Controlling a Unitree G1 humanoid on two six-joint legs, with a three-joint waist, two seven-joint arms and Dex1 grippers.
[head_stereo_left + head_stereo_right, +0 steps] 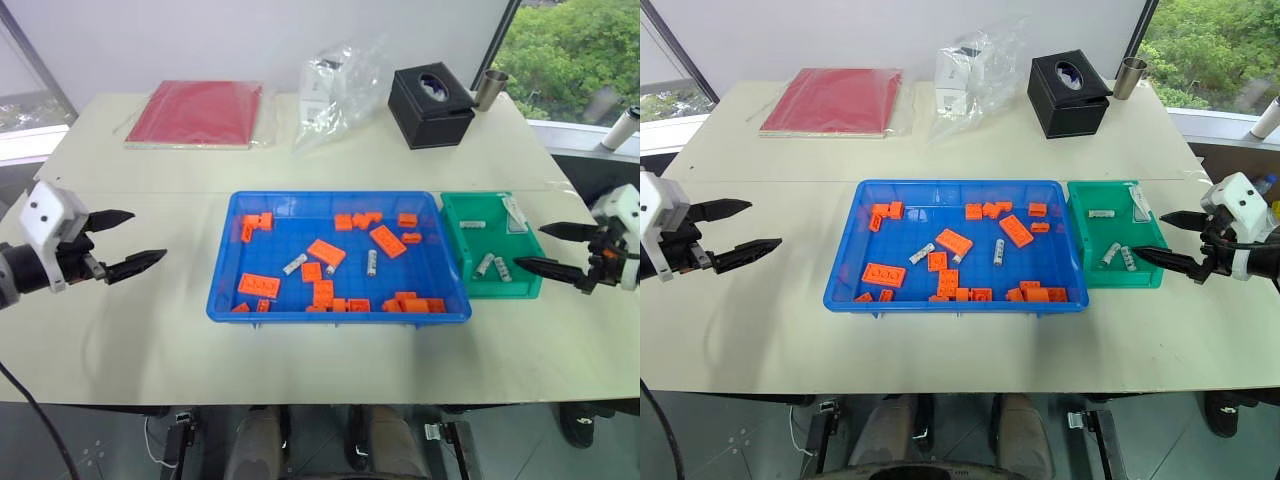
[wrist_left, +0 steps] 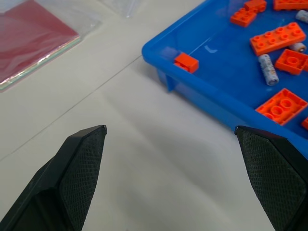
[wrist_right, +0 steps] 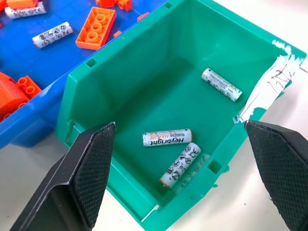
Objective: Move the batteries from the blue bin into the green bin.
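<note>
Here, both claws, left (image 1: 128, 242) and right (image 1: 545, 247), hung released beside the wide blue plastic bin (image 1: 338, 313) and small green plastic bin (image 1: 452, 238), three silver batteries (image 3: 167, 137) inside.

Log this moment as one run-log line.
left gripper: open, empty | right gripper: open, empty | green bin: three batteries | blue bin: batteries remain
</note>
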